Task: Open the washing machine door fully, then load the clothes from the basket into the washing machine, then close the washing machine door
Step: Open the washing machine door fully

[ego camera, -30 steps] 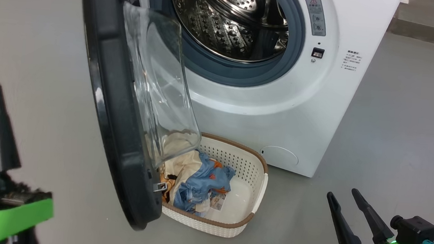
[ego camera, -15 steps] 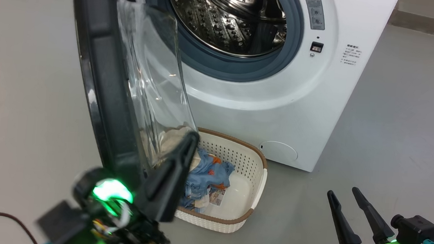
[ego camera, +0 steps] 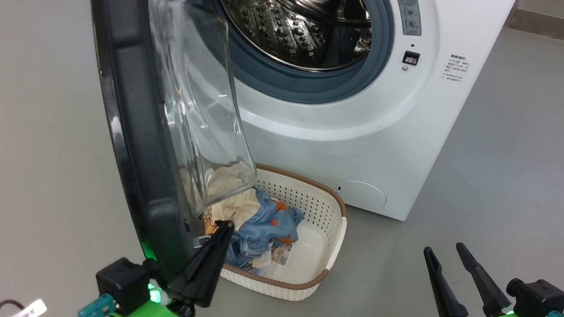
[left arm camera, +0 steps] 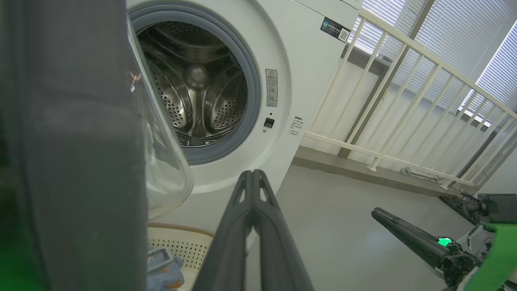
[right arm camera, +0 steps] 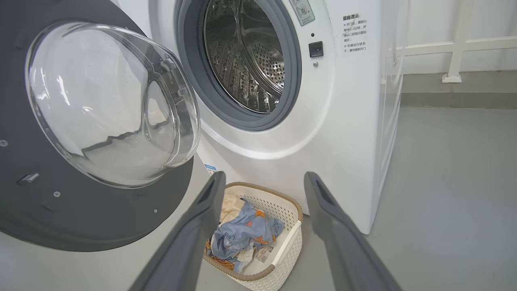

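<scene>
The washing machine door (ego camera: pixel 132 115) stands swung out on its hinge at the robot's left, its clear porthole bulge facing the drum (ego camera: pixel 299 22), its lower edge hanging over the left end of the basket (ego camera: pixel 276 284).

The left gripper (ego camera: pixel 222 231) has its jaws pressed together into one dark point and holds nothing. It sits just beside the bottom of the door's inner face, close to the latch; whether it touches the door cannot be told. In the left wrist view the same gripper (left arm camera: pixel 253 174) points toward the washing machine (ego camera: pixel 364 150), with the door's dark rim close on its left.

The right gripper (ego camera: pixel 443 249) has its jaws spread wide and empty. It hovers over the bare floor (ego camera: pixel 515 174), well apart from the basket, and in the right wrist view (right arm camera: pixel 263 178) it looks nearly level toward the washing machine.

The step in hand appears to be the first: opening the door fully. The door looks only about square to the machine's front and covers part of the basket. The next move probably calls for the left gripper to press the inner face further outward until the basket is uncovered.

Counted: one door, one washing machine, one basket on the floor at the machine's front foot, and two clothes inside it, a light blue one (ego camera: pixel 266 226) and a cream one (ego camera: pixel 237 205). None lies in the drum.
</scene>
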Available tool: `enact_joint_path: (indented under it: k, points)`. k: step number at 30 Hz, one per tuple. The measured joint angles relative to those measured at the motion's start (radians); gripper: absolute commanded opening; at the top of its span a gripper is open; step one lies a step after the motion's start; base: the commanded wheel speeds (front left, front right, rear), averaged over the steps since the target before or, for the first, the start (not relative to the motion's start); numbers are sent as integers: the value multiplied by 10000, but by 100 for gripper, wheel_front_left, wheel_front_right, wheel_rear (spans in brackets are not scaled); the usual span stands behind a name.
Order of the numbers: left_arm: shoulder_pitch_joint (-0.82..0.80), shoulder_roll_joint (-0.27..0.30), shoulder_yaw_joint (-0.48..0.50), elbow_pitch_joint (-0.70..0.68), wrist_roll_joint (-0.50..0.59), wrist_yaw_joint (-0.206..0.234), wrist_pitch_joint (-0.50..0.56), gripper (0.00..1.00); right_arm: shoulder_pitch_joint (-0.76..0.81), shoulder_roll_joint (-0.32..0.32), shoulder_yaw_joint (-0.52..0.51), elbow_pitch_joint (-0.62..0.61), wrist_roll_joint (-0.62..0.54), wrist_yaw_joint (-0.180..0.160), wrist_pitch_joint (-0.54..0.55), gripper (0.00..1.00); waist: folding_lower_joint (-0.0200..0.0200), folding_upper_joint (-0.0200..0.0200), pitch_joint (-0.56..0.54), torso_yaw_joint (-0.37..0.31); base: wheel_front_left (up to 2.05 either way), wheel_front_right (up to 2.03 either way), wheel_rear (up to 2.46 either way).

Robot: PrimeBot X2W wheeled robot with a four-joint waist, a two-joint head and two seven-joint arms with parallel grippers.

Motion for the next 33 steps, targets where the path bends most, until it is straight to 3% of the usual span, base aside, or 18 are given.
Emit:
enact_joint_path:
  k: [13,25,33]
  points:
    - [-71,-84,600,1699,-391,100,-477,0,-1,2,2,-17,0,0,0,100,0,0,-76,35,0,0,0]
    - [-82,10,1007,2096,-470,222,-665,0,0,-2,4,-31,0,0,0,100,0,0,-98,144,0,0,0]
    - [-56,209,1574,1983,-550,629,-828,0,0,19,4,-36,0,0,0,100,0,0,-59,301,0,0,0]
